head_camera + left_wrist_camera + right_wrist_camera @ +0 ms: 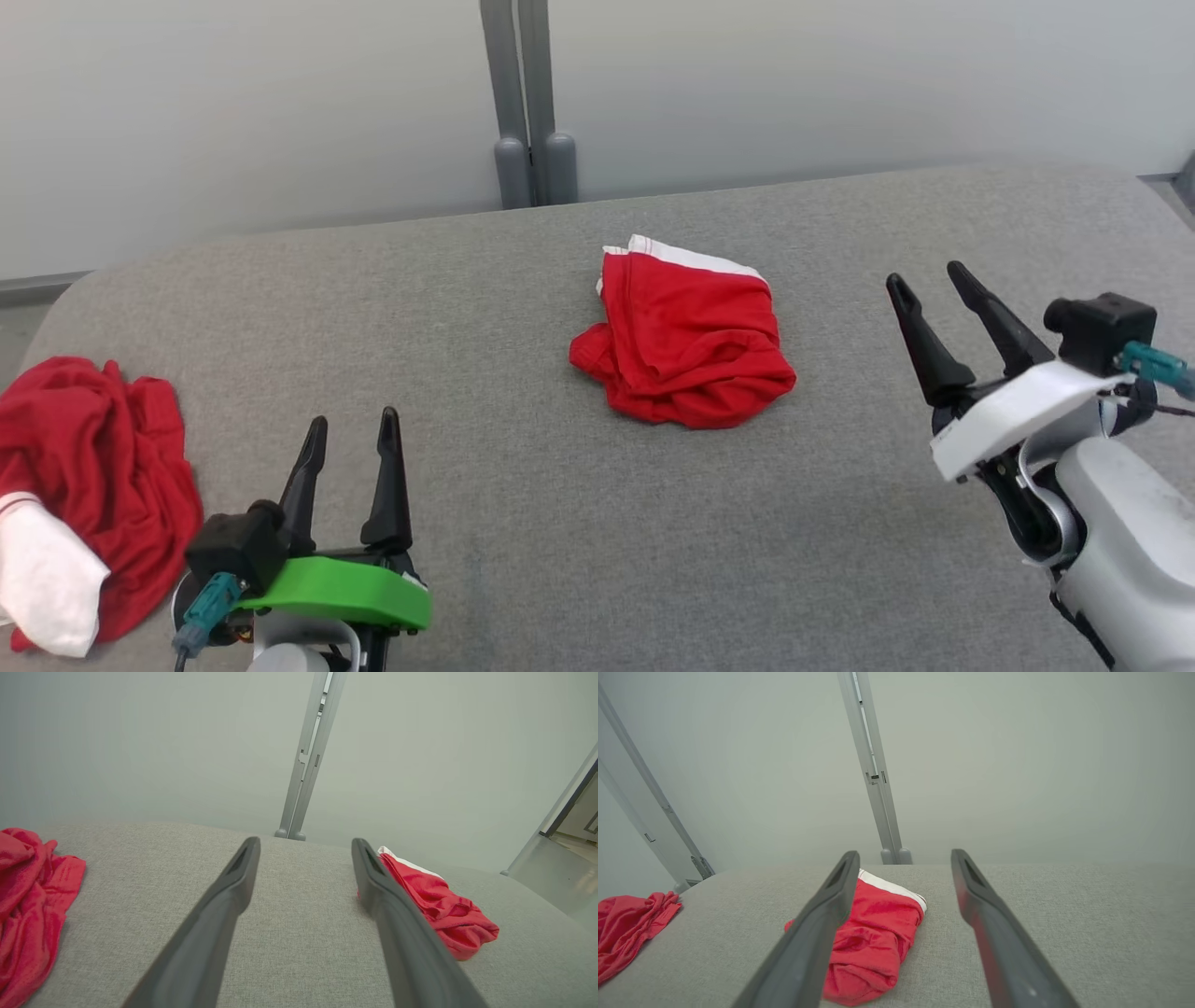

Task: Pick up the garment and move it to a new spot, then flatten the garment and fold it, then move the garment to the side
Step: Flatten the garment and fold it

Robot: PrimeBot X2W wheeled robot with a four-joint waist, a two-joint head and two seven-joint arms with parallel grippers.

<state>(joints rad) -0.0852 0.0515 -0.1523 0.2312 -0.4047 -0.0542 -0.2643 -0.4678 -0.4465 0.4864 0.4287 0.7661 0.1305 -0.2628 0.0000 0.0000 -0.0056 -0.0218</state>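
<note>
Plainly both stand wide open and empty: the left pincer (355,417) at 8 o'clock from the garment (686,341), the right pincer (924,273) at 3 o'clock, neither touching it. The garment lies mid-tabletop (560,523), a compact red bundle. Folding looks roughly done; moving it aside seems left. Another red heap (93,448) sits at 8 o'clock.

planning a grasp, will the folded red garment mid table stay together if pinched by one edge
Probably not: the red garment lies in loose, soft folds, so it would likely unfold and dangle. It looks thin, so probably light. Pushed, it may bunch on the textured grey table rather than slide.
</note>
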